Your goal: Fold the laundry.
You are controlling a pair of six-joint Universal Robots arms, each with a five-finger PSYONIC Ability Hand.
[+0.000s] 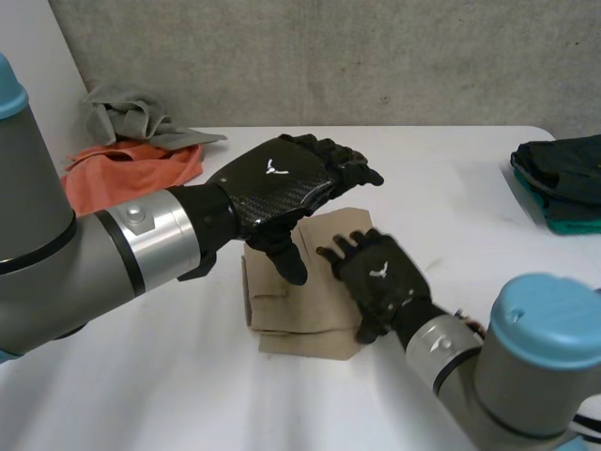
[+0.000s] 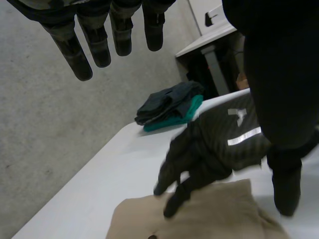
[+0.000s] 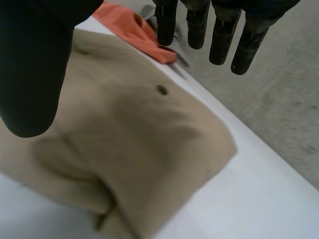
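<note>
Two straight-fingered robot hands (image 1: 272, 183) (image 1: 380, 277) over cloth (image 1: 310, 312)

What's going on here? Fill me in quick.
The robot is folding laundry on the white table. A tan garment lies folded in the middle. The right hand, open, moves just above the garment's right edge; the left hand, open too, hovers above it. An orange cloth and a grey cloth lie at the far left; a dark and teal stack sits at the far right.
</note>
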